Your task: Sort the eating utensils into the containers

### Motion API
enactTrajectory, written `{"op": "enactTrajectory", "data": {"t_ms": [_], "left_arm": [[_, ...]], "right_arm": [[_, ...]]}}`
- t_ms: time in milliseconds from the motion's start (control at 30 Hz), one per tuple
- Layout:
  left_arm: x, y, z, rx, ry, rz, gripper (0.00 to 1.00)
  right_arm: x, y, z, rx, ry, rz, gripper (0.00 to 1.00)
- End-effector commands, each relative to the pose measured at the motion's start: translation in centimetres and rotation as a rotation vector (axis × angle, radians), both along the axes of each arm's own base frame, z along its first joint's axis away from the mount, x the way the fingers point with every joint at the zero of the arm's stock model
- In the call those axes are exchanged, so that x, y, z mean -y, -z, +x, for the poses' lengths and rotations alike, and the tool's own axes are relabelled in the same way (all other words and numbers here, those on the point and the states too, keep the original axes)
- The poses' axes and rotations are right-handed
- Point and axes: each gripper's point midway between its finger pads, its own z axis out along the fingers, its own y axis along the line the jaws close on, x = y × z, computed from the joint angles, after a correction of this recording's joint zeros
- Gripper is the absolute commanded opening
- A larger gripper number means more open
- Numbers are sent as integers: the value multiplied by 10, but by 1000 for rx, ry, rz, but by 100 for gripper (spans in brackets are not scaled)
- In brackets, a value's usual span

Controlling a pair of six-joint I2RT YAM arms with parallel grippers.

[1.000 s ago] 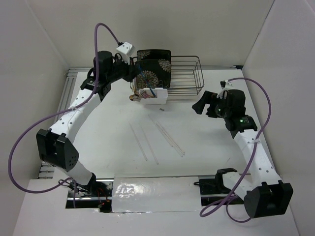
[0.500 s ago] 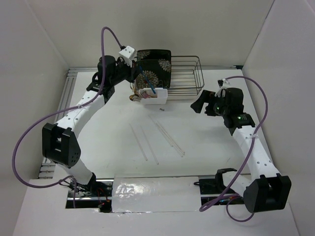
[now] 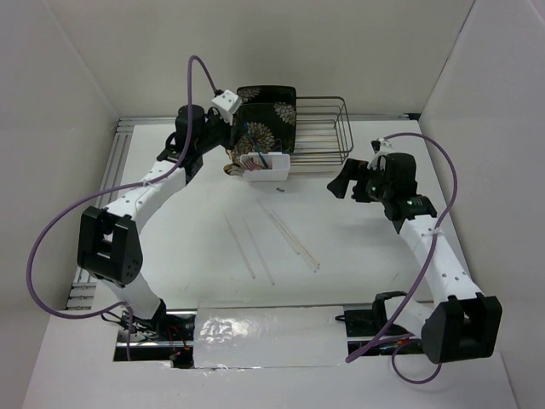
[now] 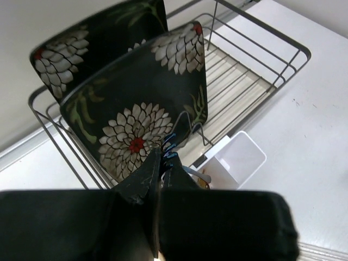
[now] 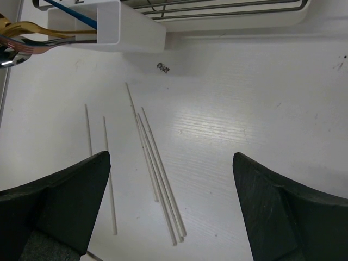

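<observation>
My left gripper (image 3: pixel 232 141) (image 4: pixel 166 157) hangs over the left end of the white tub (image 3: pixel 272 170) (image 4: pixel 239 160) (image 5: pixel 111 24), in front of the floral plates. Its jaws are shut on the top of a thin blue-handled utensil (image 4: pixel 169 144) (image 5: pixel 70 11) that leans down into the tub. Gold and pink handles (image 5: pixel 22 30) (image 3: pixel 244 160) stick out of the tub's left end. Several pale chopsticks (image 3: pixel 294 239) (image 5: pixel 157 163) lie loose on the table. My right gripper (image 3: pixel 347 181) (image 5: pixel 171 212) hovers wide open above and to the right of them, holding nothing.
A dark wire rack (image 3: pixel 328 128) (image 4: pixel 261 70) (image 5: pixel 217 8) stands directly behind the tub, with two black floral plates (image 3: pixel 268 115) (image 4: pixel 136 119) upright in its left end. A small dark speck (image 5: pixel 162 67) lies just in front of the tub.
My left arm has come down a little, still shut. My right arm has edged left. The chopsticks have not moved.
</observation>
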Motion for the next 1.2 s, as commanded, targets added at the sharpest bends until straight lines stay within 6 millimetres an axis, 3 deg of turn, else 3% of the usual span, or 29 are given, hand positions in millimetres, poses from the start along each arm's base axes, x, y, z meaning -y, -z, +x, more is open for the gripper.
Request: {"op": "enactTrajectory", "data": {"t_ms": [0, 133, 333, 467, 533, 567, 600, 633, 733, 867, 933, 967, 1100, 1133, 1167], "left_arm": [[13, -13, 0, 83, 52, -14, 9], [16, -8, -2, 61, 63, -17, 14], [18, -27, -11, 93, 90, -25, 31], [13, -47, -17, 125, 81, -25, 61], [8, -74, -19, 152, 57, -44, 76], [8, -76, -20, 157, 57, -46, 76], [3, -93, -18, 180, 37, -51, 91], [2, -96, -20, 140, 25, -76, 97], [-12, -142, -38, 173, 0, -128, 98], [-36, -172, -67, 158, -33, -202, 100], [-58, -169, -79, 89, -83, -221, 100], [-58, -163, -86, 49, -87, -230, 100], [-81, -113, -123, -147, -139, -258, 100], [-84, -113, -139, -148, -138, -269, 100], [-87, -82, -147, -221, -151, -255, 100]], "right_arm": [[-8, -5, 8, 67, -34, -18, 100], [-22, -5, 8, 84, -67, -35, 100], [-47, 7, 3, 56, -130, -44, 100], [-58, 16, 0, 43, -153, -45, 100], [-68, 22, -6, 34, -186, -45, 100], [-69, 22, -6, 34, -186, -45, 100], [-72, 23, -7, 33, -198, -48, 100], [-78, 24, -10, 31, -219, -52, 97], [-91, 35, -20, 23, -250, -101, 97], [-104, 62, -34, -28, -270, -156, 94], [-111, 75, -41, -59, -274, -176, 93], [-112, 82, -44, -76, -277, -184, 89], [-118, 110, -52, -144, -270, -256, 82], [-118, 117, -55, -168, -267, -271, 79], [-117, 126, -58, -193, -259, -297, 77]]}}
